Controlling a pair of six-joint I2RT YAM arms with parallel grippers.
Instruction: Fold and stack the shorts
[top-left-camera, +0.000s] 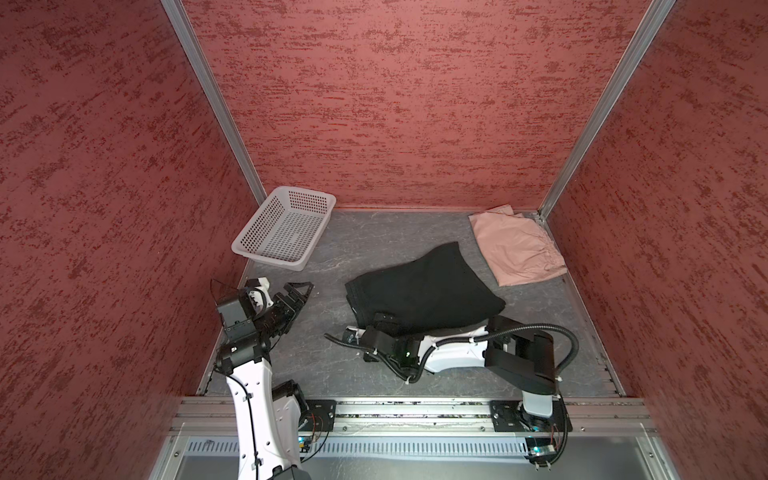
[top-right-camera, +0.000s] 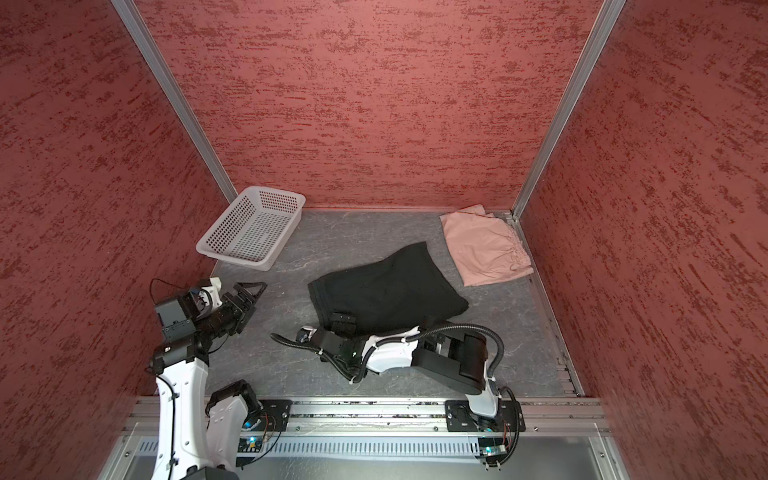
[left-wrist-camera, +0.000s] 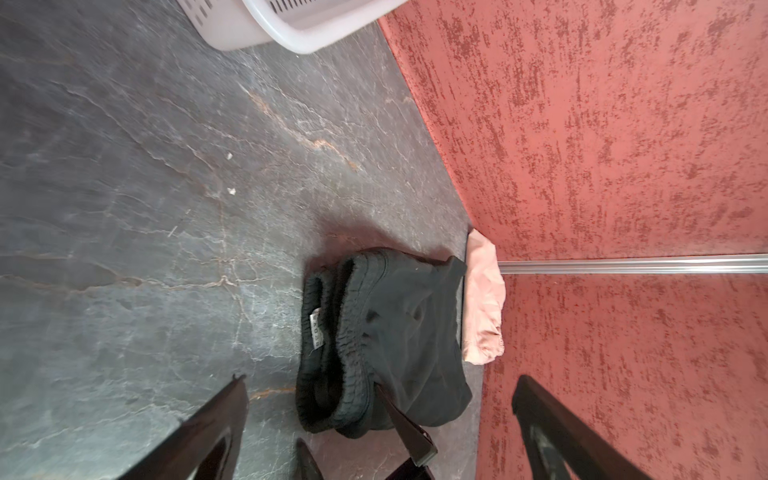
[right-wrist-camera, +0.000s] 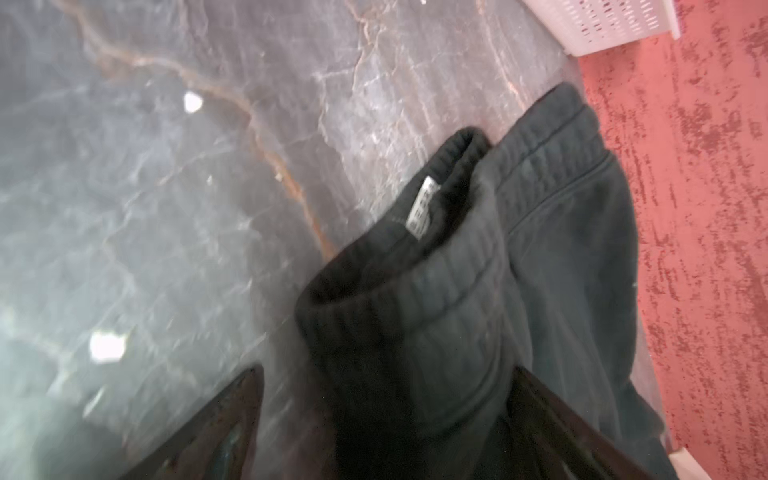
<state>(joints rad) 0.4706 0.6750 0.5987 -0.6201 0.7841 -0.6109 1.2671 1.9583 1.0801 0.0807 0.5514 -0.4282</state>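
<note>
My right gripper (right-wrist-camera: 384, 372) wide astride black shorts (top-left-camera: 419, 286) waistband, nothing pinched; left gripper (top-left-camera: 301, 290) wide, empty. Best bite all layers before lifting.

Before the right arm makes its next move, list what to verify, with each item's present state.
1. left gripper open and empty: ok.
2. right gripper clamped on black shorts: not ok, jaws stand apart around the waistband.
3. black shorts folded: ok, waistband lies doubled.
4. pink shorts folded, far right corner: ok.
5. Pairs stacked: not ok, they lie apart.
6. basket clear of both pairs: ok.
</note>
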